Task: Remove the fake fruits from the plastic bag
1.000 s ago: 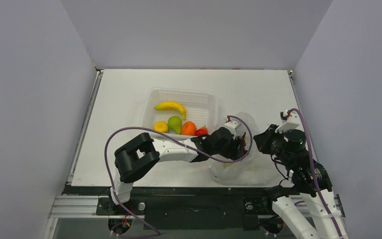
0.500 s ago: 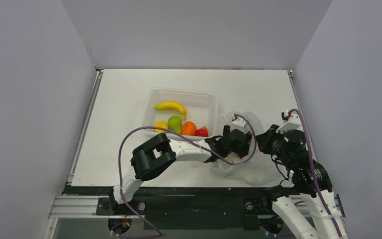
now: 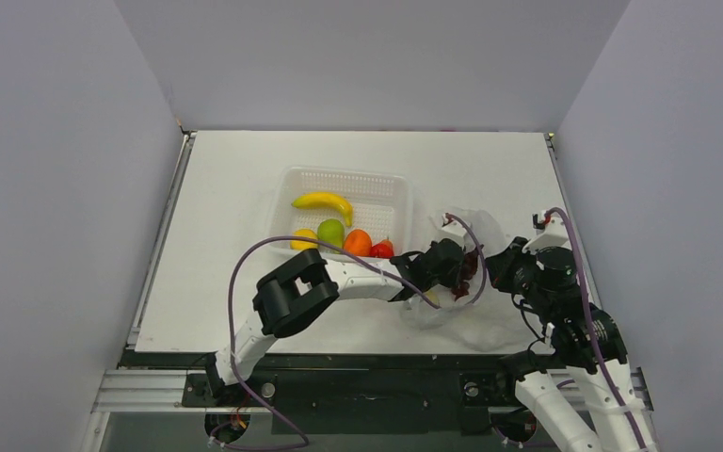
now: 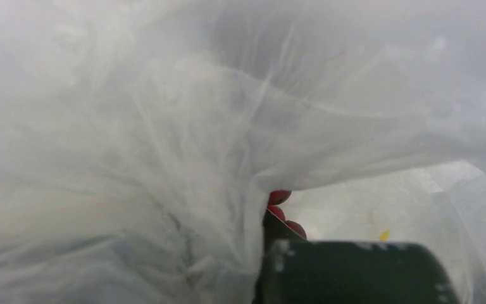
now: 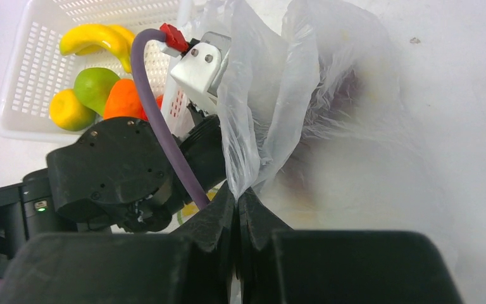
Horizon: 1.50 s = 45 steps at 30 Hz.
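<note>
- Five small plastic fruits already lie in the white perforated plastic basket (image 3: 339,171) on the left: a curved yellow banana (image 3: 323,201), a green pear (image 3: 330,232), a small round yellow fruit (image 3: 303,237), an orange (image 3: 357,243) and a small red fruit (image 3: 382,250). The left forearm passes just beside the basket's near right corner, so a careless swing could knock it.
- Inside the clear, crinkly plastic bag (image 3: 471,325), the left gripper (image 3: 466,268) is buried in film. The wrist view shows only one dark finger (image 4: 278,231), so it cannot be told whether the jaws are open, closed or holding anything.
- A few reddish beads of the dark purple grape bunch (image 4: 280,206) sit against that finger, in the bag. The rest of the bunch is hidden behind folds. The jaws may catch film along with the grapes and drag the bag out too, or pinch one bead and let the bunch slip.
- At the right, the right gripper (image 5: 237,209) has its jaws pressed together on a fold of the bag's edge, holding the mouth up. A hard pull could tear the thin film or slide it free.
- Whether any other fruit remains inside is unclear. A yellow fleck in the left wrist view is too small to identify.
</note>
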{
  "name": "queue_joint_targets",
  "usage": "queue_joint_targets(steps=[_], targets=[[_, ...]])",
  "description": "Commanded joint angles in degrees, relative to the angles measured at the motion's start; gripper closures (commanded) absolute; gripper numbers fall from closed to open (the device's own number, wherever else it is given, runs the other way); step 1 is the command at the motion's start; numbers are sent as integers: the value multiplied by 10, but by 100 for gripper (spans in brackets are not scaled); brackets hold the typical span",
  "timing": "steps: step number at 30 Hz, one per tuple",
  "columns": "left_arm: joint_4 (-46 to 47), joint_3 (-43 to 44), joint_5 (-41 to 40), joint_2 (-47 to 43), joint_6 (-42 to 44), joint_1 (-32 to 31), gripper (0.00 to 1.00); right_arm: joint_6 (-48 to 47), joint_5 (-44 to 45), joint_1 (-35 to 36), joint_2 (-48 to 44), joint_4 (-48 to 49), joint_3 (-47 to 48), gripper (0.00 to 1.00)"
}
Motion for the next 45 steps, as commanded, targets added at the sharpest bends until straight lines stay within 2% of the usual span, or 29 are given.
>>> queue_joint_targets(steps=[1,2,3,9,14,18,25,29,34,39,43,45], targets=[[-41,-7,71,-59,13,2,92,-1,-2,1,-10,14,-13,100],[-41,-11,77,-67,11,3,100,1,-1,1,-10,14,-14,100],[-38,-15,89,-85,9,2,100,4,6,1,-12,14,-15,100],[-34,-40,125,-142,1,4,100,12,29,1,-15,14,-16,100],[-34,-50,195,-185,-4,5,100,29,77,2,-11,14,-26,100],[-31,-63,216,-224,-11,4,100,35,76,1,5,15,-30,100],[-90,-53,212,-296,11,4,100,45,79,1,10,22,-41,100],[-128,-32,239,-334,30,5,100,58,105,1,17,22,-48,100],[-124,-37,280,-385,36,6,100,70,117,1,32,25,-56,100],[-115,-48,246,-431,44,14,100,62,84,1,44,29,-61,100],[-132,-54,199,-443,57,27,100,59,78,1,31,27,-58,100],[-133,-60,203,-444,48,40,100,60,93,1,17,27,-53,100]])
